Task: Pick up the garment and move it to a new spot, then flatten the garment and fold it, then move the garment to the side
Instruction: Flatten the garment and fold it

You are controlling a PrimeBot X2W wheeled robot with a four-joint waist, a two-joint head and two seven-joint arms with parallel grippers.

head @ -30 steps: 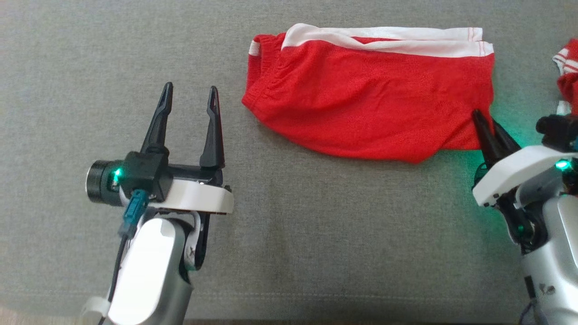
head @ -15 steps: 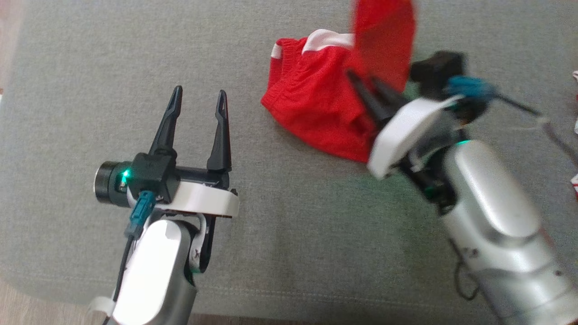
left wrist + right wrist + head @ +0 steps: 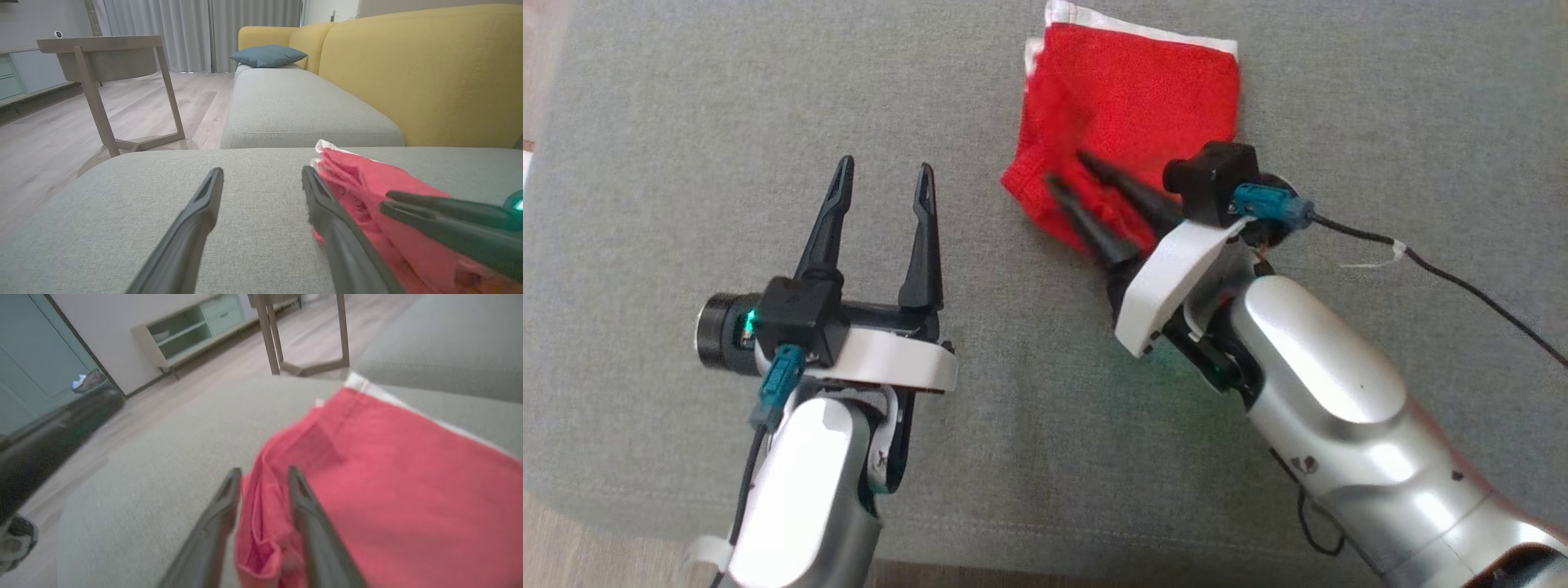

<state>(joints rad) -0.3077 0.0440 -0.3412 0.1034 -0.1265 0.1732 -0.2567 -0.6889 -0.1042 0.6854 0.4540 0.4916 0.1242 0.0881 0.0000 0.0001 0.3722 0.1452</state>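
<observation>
While I bend over the work, a grey seat cushion spreads out under the garment on every side, and a yellow sofa back rises just beyond the garment. Further off past the garment, on the wooden floor, stands a side table with slanted legs. The garment itself lies on the cushion as a rough square of red cloth, folded over on itself (I cannot count the layers), with a white band along its far edge. My right arm reaches in from the garment's near right side, and my right pincer lies over the garment's near left corner. Its two fingers are parted, released rather than clenched. In the right wrist view a rumpled ridge of red cloth sits in the gap between them, and I cannot tell whether the tips press on the cloth. My left pincer hovers to the left of the garment, apart from it, over bare cushion, spread wide with nothing in its gap. A thin black cable trails from the right wrist, off to the right of the garment.
</observation>
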